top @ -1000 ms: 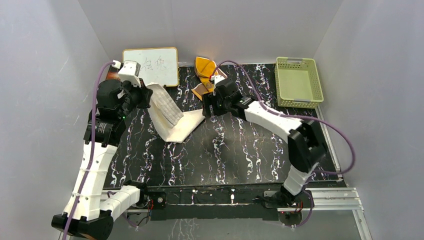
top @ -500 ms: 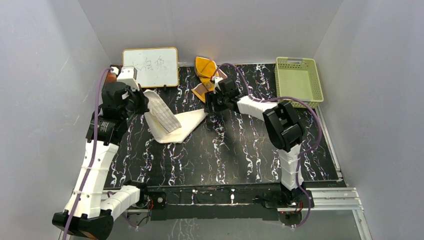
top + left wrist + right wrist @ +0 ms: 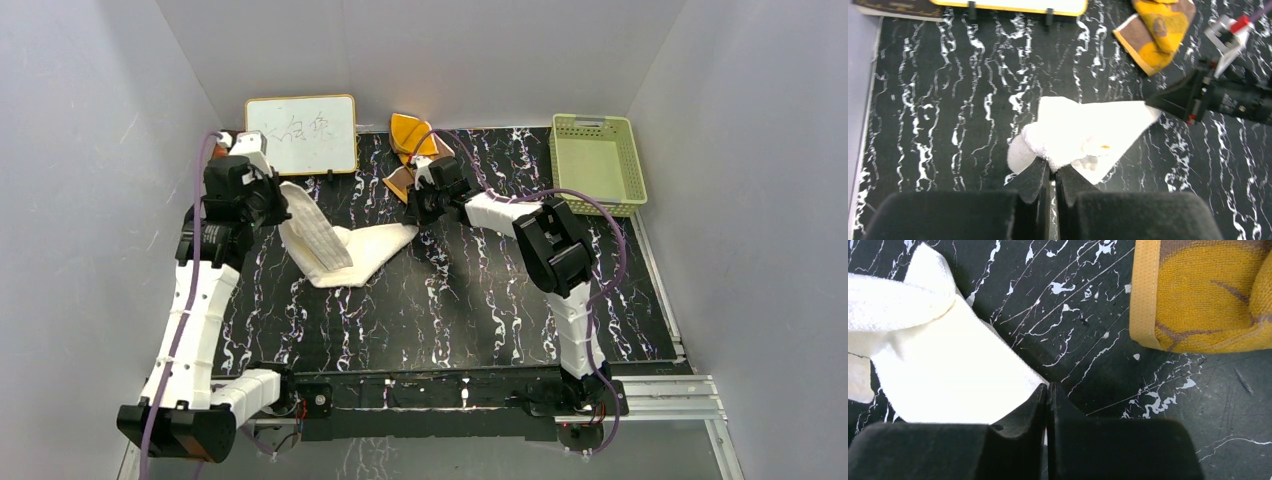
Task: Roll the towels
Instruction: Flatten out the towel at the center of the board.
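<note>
since a second ago the right arm has folded its elbow in toward the middle of the worktop (image 3: 450, 310), and the right end effector (image 3: 1048, 390), which stood wide apart then, is now clenched on the far right corner of the cream towel (image 3: 365, 245), as far as the wrist view shows. the left end effector (image 3: 1052, 167) stays clenched on the towel's opposite end, with a bunched fold held up off the surface, and that arm has drawn back a little toward the left wall. the towel now lies more stretched between the two, at the left rear of the worktop. the orange towel (image 3: 410, 135) is crumpled at the back edge, just beside the right end effector but apart from the cream one. a white board (image 3: 300, 133) leans behind the left arm, and a green basket (image 3: 597, 165) sits at the right rear corner, well apart.
</note>
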Tool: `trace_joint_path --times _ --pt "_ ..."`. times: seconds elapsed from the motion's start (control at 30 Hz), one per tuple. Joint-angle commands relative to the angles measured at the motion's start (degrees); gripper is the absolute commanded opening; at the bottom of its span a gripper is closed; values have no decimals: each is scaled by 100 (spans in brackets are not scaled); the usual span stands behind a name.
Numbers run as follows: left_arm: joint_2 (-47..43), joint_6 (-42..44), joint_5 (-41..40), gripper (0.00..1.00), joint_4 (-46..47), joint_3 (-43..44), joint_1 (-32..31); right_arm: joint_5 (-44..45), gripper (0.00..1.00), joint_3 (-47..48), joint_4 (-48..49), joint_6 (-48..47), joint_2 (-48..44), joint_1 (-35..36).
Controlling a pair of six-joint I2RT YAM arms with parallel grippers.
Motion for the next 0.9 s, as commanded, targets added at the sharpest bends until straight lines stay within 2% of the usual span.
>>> trace_joint_path --times 0.0,0.1,0.2,0.33,0.4,0.5,0.67,0.87 --pt "154 35 314 0 -251 487 675 -107 0 -67 101 -117 -497 -17" --pt "461 -73 605 0 -385 890 1457 -21 0 -457 212 31 -1296 -105" --pt "1144 -394 389 0 -811 1835 1680 231 0 -598 78 180 -2192 -271" --pt "2293 -1121 912 0 -1636 3115 2177 962 0 -467 -502 316 -3379 -356" --pt "2445 -1545 1148 0 -1687 3285 2442 1323 0 -500 -723 398 -3901 -350" --pt "2010 -2014 1419 0 -1314 2917 2744 1783 0 -674 -1028 491 -4588 -362" --pt "818 -2131 3171 0 -268 1705 2940 2018 0 -960 -1665 561 -5463 -373" --pt "-628 -2790 4502 0 748 -348 2934 1990 0 -1041 -2122 580 -6750 -370"
